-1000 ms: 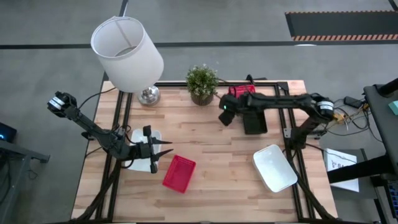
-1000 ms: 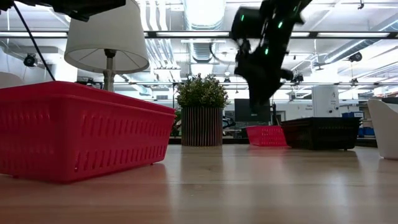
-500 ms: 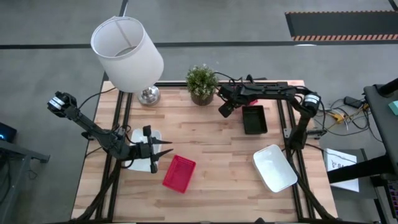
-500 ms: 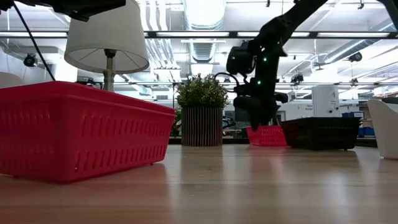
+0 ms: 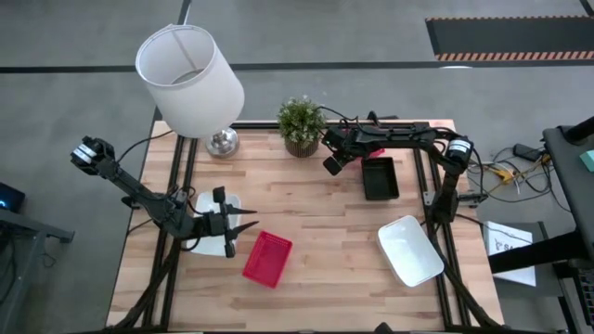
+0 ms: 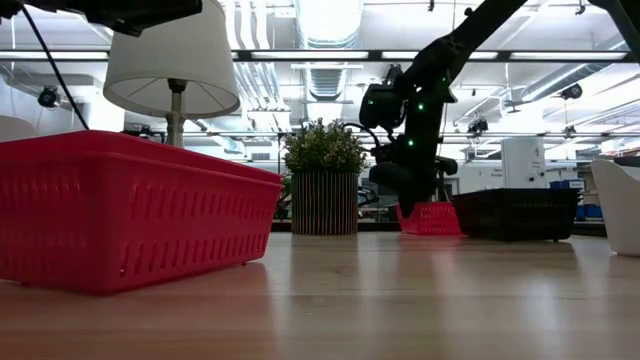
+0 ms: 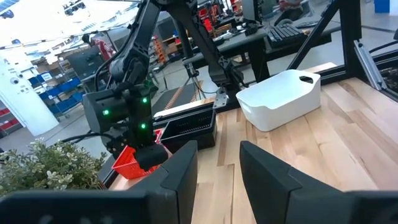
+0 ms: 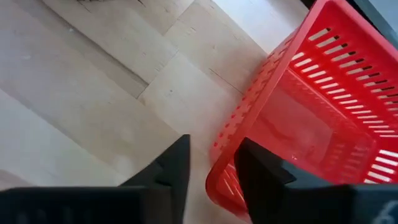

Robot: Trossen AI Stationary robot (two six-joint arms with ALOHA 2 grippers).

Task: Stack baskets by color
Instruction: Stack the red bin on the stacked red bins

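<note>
A red basket (image 8: 311,106) stands on the table at the far edge, beside the plant, with a black basket (image 5: 380,178) just nearer. My right gripper (image 8: 214,146) slants down on it, open, one finger outside and one inside a wall near a corner. Another red basket (image 5: 267,258) lies near the front, and a white basket (image 5: 409,250) sits at the right. My left gripper (image 5: 249,223) hovers open and level above a white basket (image 5: 206,202) at the left; nothing is between its fingers. My right gripper straddles the red basket's slotted wall near a corner (image 8: 225,155), coming from above at a slant. Bare table shows between the outer finger (image 8: 177,165) and the wall. Whether the inner finger (image 8: 258,168) touches the wall I cannot tell. The basket rests on the table.
A big white lampshade (image 5: 190,79) on its stand and a potted plant (image 5: 302,122) stand along the far edge. Black frame rails run down both sides of the tabletop. Bare wood lies across the table's middle.
My right gripper has swung toward the table's far edge and come down to the red basket beside the plant. The baskets have stayed where they were.
</note>
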